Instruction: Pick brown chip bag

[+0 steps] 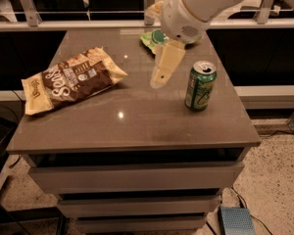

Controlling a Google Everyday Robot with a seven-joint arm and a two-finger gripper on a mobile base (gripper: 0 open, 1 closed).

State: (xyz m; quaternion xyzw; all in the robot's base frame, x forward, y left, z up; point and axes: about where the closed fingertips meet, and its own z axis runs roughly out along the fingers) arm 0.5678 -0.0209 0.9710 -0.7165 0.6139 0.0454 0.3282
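The brown chip bag lies flat on the left part of the table top, dark brown in the middle with cream-yellow ends and white lettering. My gripper hangs from the big white arm over the middle of the table, to the right of the bag and apart from it. It holds nothing that I can see.
A green soda can stands upright at the right of the table. A small green snack bag lies at the back, partly hidden by the arm. A railing runs behind the table. Drawers sit below its front edge.
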